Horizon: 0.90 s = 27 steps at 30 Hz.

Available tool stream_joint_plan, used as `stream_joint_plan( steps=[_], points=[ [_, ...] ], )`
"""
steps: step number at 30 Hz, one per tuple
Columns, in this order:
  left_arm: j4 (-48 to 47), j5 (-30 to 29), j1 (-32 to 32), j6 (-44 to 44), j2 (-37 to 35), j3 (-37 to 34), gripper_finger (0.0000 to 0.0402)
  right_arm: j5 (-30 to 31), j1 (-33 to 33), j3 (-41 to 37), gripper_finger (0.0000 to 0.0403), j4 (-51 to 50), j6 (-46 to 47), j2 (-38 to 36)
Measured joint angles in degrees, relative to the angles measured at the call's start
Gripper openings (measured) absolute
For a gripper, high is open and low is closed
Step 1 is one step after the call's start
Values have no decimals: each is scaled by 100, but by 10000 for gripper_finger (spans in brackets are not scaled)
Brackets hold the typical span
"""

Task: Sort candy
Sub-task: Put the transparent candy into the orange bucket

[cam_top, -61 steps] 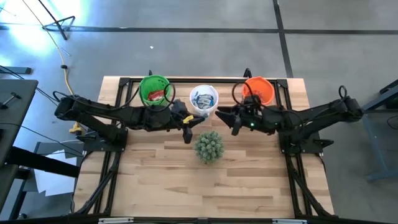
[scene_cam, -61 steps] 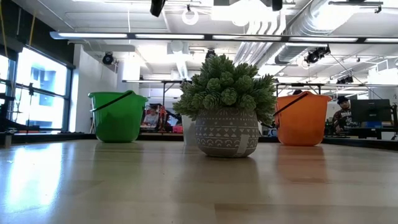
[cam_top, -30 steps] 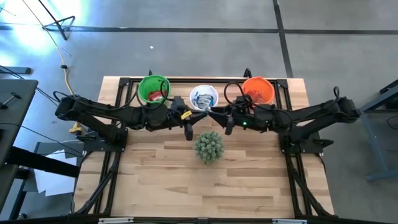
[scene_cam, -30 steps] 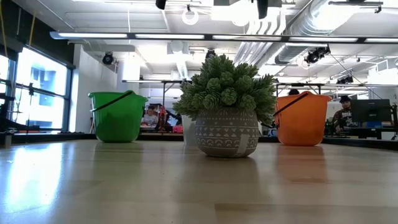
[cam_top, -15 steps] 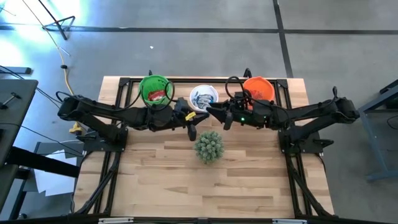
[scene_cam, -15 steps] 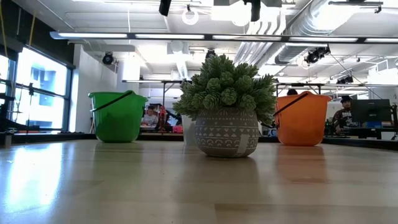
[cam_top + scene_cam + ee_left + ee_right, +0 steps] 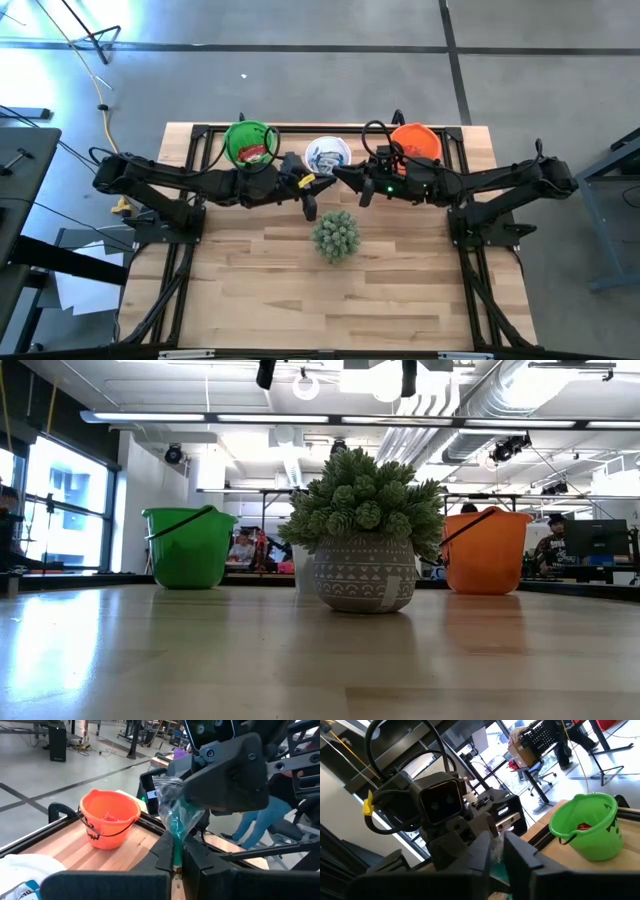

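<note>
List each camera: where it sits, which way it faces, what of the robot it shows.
High view: above the table, looking straight down; both arms whole.
Low view: at tabletop height, facing the plant and room; arm tips at top.
Left wrist view: on the left arm, facing the orange bucket; left gripper shut on candy.
Right wrist view: on the right arm, facing the green bucket; right gripper.
Shared: high and low both show plant and buckets.

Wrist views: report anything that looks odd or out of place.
One candy, in a clear-and-teal wrapper, hangs in mid-air with both arms on it. The left gripper is shut on one end and the right gripper is still closing on the other. Nothing looks spilled or tipped.
</note>
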Motion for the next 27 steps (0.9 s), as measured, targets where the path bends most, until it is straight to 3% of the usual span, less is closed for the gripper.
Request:
stream_joint_plan(
  steps=[4,16,20,27],
  points=[
    [1,0,-1,0,-2,0,3,-2,-3,0,9,-2,-31,0],
    [-20,271,-152,286,-2,0,8,-75,-20,0,2,-75,3,0],
    [-15,520,-226,831,-9,0,29,-124,-38,0,1,-85,-22,0],
    [-30,562,-221,903,-22,0,82,-119,-178,7,1,-227,-31,-11]
  ],
)
